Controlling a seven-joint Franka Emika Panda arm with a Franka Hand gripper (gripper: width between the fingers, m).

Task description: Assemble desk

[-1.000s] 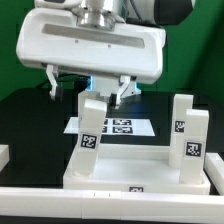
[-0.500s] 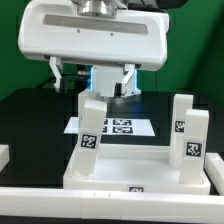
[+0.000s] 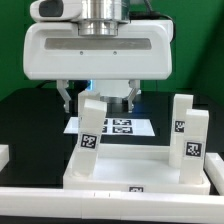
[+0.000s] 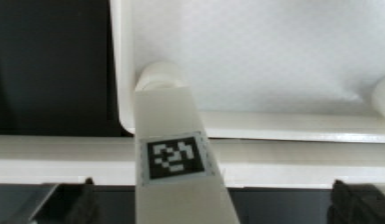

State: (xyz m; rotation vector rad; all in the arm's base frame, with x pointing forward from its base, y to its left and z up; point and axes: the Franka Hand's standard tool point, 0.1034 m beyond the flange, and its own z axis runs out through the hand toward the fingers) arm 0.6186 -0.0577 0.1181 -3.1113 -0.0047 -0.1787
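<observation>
**White leg leans under the open gripper**

White plastic is nearly all that shows here: the gripper body, the legs and the desk panel. The gripper [image 3: 100,97] hangs over the panel with its two dark fingers [image 3: 68,96] apart, one on each side of the top of the near leg [image 3: 91,128]. Nothing is clamped yet; the exterior view does not show if a finger touches the leg.

The relation that counts: this leg lies directly below the gripper, w/ its long axis tilted, top leaning to the right in the exterior view. In the wrist view the leg [image 4: 176,140] runs down the middle of the picture, its tag [image 4: 173,159] facing the camera, and the two fingertips [image 4: 56,195] show dark at either side of it. So the leg looks well centred btw. the fingers, approx. along the line of the arm's approach.

The leg's foot sits in a round corner socket [image 4: 153,78] of the desk panel [image 3: 140,162]. I cannot tell if it is screwed fully home. Two more legs [image 3: 187,132] stand at the exterior view's right. Behind the panel the marker board [image 3: 120,126] lies flat on the black table [image 3: 25,115].

My judgement: the next move is prob. a straight descent and a close on the leg.
</observation>
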